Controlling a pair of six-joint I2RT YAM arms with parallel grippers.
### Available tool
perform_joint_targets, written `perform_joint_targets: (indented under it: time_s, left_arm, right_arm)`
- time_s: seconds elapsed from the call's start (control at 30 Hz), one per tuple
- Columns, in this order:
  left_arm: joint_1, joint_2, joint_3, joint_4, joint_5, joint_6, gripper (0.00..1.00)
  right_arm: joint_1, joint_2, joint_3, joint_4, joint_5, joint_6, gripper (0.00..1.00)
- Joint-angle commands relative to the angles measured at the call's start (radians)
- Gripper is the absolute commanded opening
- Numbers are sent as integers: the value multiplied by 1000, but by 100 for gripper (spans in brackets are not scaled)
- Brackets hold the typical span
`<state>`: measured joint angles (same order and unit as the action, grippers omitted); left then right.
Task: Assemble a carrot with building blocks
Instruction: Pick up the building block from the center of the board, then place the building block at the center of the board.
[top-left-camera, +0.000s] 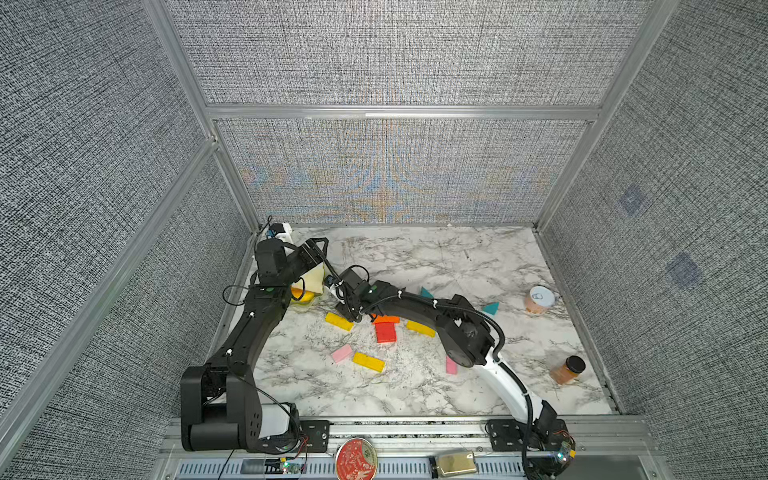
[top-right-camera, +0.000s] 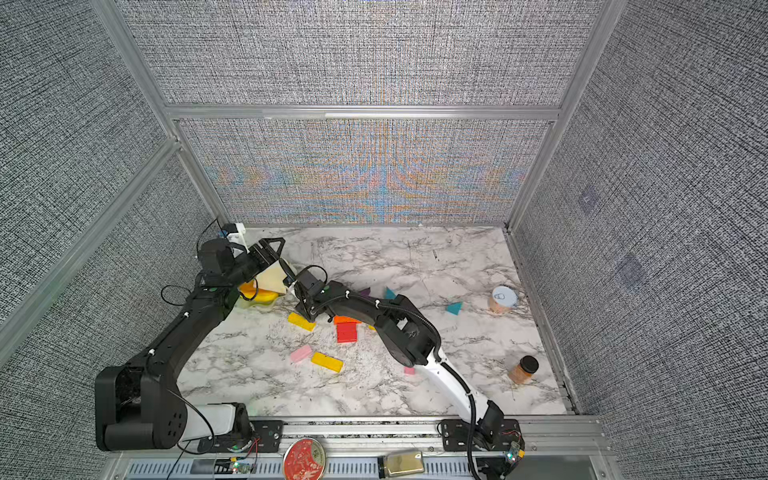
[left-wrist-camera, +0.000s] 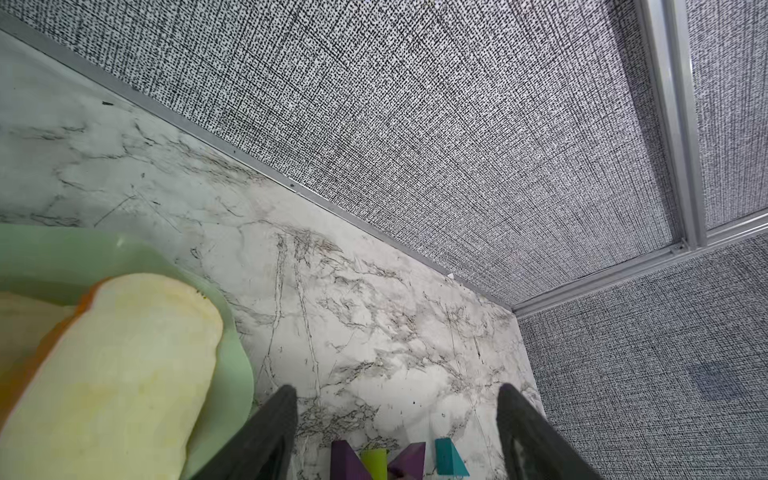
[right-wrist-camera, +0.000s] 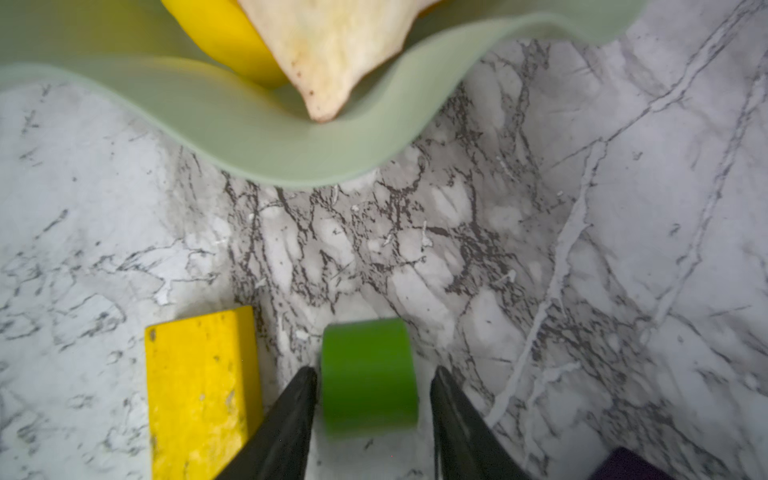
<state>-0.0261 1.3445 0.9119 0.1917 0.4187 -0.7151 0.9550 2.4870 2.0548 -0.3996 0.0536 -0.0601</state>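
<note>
1 green stub (right-wrist-camera: 368, 386) between right gripper (right-wrist-camera: 374, 372) jaws, apparently not clamped.

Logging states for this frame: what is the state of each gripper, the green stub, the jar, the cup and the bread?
left gripper: open, empty.
right gripper: open, fingers either side of the green stub.
green stub: between the fingers, gap on one side.
amber jar: upright, black lid on.
cup: upright, lid on.
bread slice: lying on the green plate.
</note>
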Motion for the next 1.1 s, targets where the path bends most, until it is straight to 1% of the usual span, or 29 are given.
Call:
perform_joint_targets:
  time_s: [0.0, 0.03, 0.1, 0.13, 0.43, 0.53, 0.63, 0.73, 0.9, 1.0, 1.07]
  left_arm:
    - [1, -2, 1, 18, 8, 6, 77]
    - [-1, -4, 1, 18, 7, 6, 77]
    - [3, -6, 1, 18, 5, 8, 77]
    - [2, -4, 1, 18, 6, 7, 77]
    - [4, -7, 0, 22, 14, 3, 77]
    - [4, -10, 1, 23, 14, 2, 77]
    - [4, -10, -1, 23, 14, 2, 77]
    - [3, -10, 0, 23, 16, 0, 77]
    - [3, -11, -1, 25, 25, -5, 77]
    - [2, -7, -4, 33, 26, -12, 77]
    - [2, 0, -5, 34, 33, -15, 77]
  right_arm:
    - [-1, 6, 4, -1, -26, 11, 41]
    - [0, 5, 3, -3, -28, 11, 40]
    - [1, -9, -4, -7, -26, 9, 33]
    - [2, -20, -12, -2, -26, 10, 32]
    - [5, -153, -90, 54, -22, 23, 30]
    - [1, -222, -132, 48, -2, 30, 30]
    - [-26, -344, -262, 71, 31, 39, 29]
    - [-73, -492, -443, 100, 88, 47, 30]
    - [-231, -722, -779, 133, 144, 122, 29]
    - [-308, -805, -935, 154, 150, 165, 29]
    - [-348, -826, -997, 165, 155, 183, 29]
